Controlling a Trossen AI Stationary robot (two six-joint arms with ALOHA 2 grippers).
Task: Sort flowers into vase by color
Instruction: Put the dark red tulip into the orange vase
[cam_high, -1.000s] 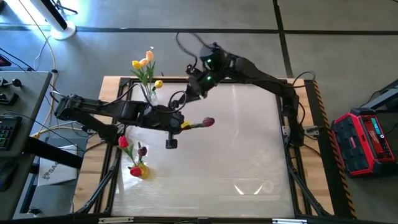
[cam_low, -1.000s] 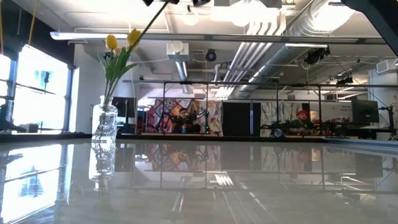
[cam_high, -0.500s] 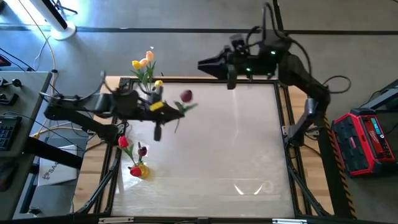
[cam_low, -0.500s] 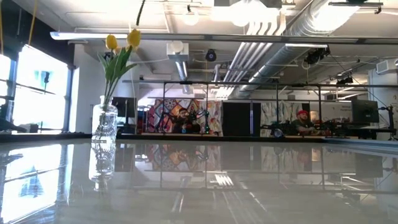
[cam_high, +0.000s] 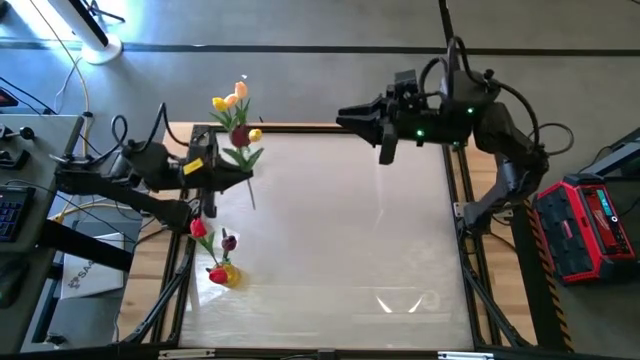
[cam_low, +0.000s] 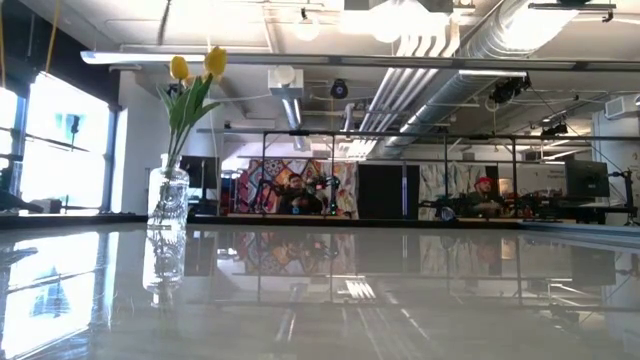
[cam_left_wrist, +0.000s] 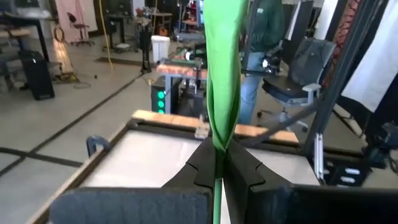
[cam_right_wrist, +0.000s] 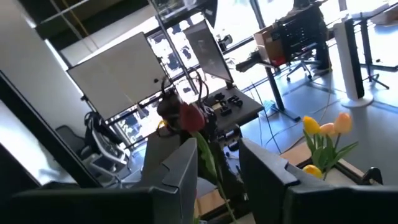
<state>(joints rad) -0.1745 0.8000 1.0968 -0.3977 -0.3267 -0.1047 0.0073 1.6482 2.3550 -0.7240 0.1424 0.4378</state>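
Maroon tulip (cam_high: 240, 135) is clamped by its stem in the left pincer (cam_high: 213, 172), poised near the vase (cam_low: 168, 205); right pincer (cam_high: 345, 118) hangs released, empty.

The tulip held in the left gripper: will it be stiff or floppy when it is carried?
Probably fairly stiff: above the left gripper, the tulip rises straight, without drooping. Likely light too, since its stem is thin and its head small.

We see bright ceiling lamps (cam_low: 400, 15) and window (cam_low: 60, 140) daylight mirrored as glare on the glossy surface (cam_low: 400, 300). The wrist views blur near objects; the right wrist view is tilted.
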